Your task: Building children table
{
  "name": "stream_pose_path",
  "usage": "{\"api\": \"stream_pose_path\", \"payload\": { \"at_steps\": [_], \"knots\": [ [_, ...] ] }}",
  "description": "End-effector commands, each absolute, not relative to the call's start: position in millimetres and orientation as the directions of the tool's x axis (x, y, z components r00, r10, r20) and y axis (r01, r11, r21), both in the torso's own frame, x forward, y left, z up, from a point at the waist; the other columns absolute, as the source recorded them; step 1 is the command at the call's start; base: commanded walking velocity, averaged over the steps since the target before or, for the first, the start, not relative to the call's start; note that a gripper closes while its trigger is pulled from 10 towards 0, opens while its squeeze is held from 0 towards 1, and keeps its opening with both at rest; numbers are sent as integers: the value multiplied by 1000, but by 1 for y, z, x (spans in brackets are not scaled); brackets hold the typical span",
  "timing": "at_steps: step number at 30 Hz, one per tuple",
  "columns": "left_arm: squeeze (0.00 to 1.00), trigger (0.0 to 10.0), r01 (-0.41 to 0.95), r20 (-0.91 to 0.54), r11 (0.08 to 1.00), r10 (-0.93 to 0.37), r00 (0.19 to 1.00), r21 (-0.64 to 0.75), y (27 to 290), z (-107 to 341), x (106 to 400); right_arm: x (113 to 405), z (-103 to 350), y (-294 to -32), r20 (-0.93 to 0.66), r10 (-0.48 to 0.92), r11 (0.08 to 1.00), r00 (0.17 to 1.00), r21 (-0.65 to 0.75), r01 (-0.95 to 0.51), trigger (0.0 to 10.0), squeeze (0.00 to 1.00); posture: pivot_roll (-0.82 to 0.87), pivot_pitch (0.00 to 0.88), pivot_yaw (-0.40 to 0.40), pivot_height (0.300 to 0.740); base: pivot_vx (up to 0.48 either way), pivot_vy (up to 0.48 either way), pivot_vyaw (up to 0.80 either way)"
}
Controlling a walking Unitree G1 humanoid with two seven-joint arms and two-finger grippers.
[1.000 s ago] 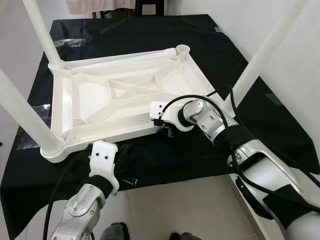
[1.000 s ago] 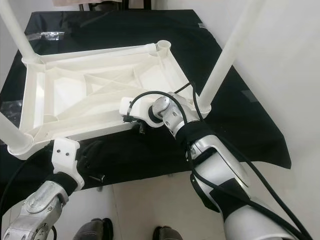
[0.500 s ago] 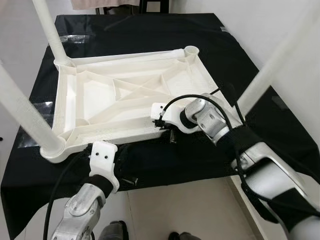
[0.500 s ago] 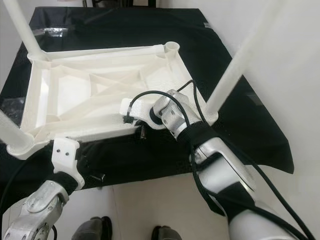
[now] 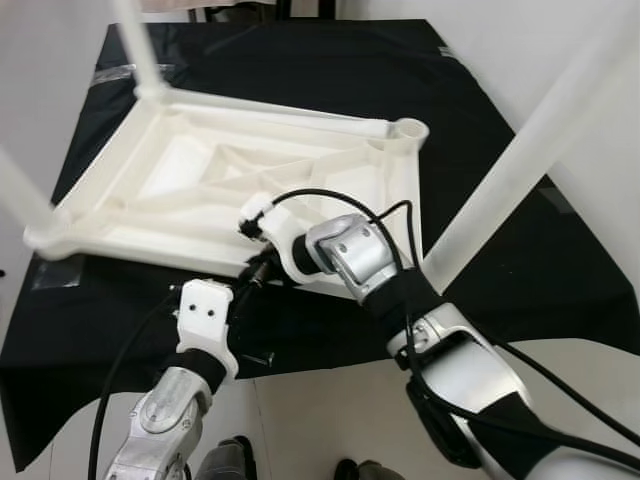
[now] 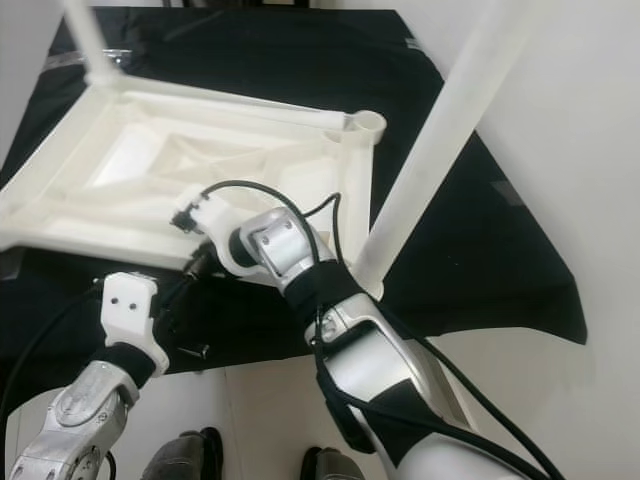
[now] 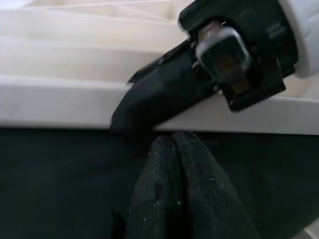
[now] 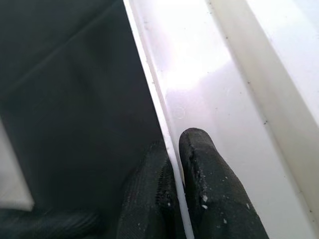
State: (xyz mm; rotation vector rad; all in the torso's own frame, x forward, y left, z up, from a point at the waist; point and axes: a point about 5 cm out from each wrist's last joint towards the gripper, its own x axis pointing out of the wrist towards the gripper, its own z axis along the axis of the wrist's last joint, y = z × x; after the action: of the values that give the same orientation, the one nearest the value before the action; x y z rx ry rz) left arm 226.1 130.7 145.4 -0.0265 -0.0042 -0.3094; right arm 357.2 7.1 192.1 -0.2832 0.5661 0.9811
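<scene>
A white plastic children's table (image 5: 200,190) lies upside down on a black cloth (image 5: 520,270). Three white legs stand in its corners: one at the right (image 5: 510,170), one at the far left (image 5: 135,45), one at the near left (image 5: 20,190). The far right corner socket (image 5: 410,130) holds no leg. My right gripper (image 5: 258,270) is shut on the table's near rim (image 8: 164,114), one finger (image 8: 209,169) on each side of the thin edge. My left gripper (image 7: 172,144) hovers just below it over the cloth, shut and holding nothing.
A small dark screw (image 5: 258,357) sticks out from the side of my left gripper near the cloth's front edge. Pale floor (image 5: 330,420) and a person's feet are below that edge. A white wall (image 5: 590,120) runs along the right side of the cloth.
The upturned table has swung clockwise on the cloth, its near left corner moving left. My right gripper has travelled left with the near rim. The left arm has stayed put.
</scene>
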Motion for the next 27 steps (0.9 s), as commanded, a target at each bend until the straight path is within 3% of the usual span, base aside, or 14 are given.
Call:
{"api": "stream_pose_path", "payload": {
  "at_steps": [1,6,13,14,15,19,22,23,27],
  "knots": [
    [0,10000,313,-9,949,-314,949,-27,129,141,225,373,201,-5,-504,633,684,587,9,-730,0,0,131,233,-119,740,0,0,0],
    [0,10000,313,-8,949,-313,950,-24,127,141,224,377,215,11,-401,601,777,691,91,-623,0,0,144,238,-129,740,0,0,0],
    [0,10000,314,-7,949,-314,949,-22,125,141,225,367,227,47,-304,653,754,693,175,-634,0,0,151,240,-128,740,0,0,0],
    [0,10000,315,-7,949,-316,949,-20,125,141,225,364,231,56,-271,672,739,690,172,-652,2157,0,152,241,-129,740,0,0,0],
    [0,10000,316,-6,948,-317,949,-18,125,141,225,355,241,75,-179,726,687,664,249,-683,10000,0,153,243,-129,740,0,0,0],
    [0,10000,316,-6,949,-316,949,-16,125,141,225,344,261,95,-28,786,591,618,326,-737,10000,0,153,245,-130,740,0,0,0],
    [0,10000,315,-5,949,-315,949,-15,125,141,226,343,267,98,17,785,584,620,314,-748,10000,0,152,245,-130,740,0,0,0],
    [0,10000,315,-5,949,-315,949,-15,126,141,226,341,273,101,59,787,571,615,311,-760,10000,1000,151,245,-128,740,0,0,0],
    [0,10000,317,-5,948,-317,948,-12,126,141,226,336,287,103,167,791,524,588,313,-793,10000,1000,146,246,-127,740,0,0,0]
  ]
}}
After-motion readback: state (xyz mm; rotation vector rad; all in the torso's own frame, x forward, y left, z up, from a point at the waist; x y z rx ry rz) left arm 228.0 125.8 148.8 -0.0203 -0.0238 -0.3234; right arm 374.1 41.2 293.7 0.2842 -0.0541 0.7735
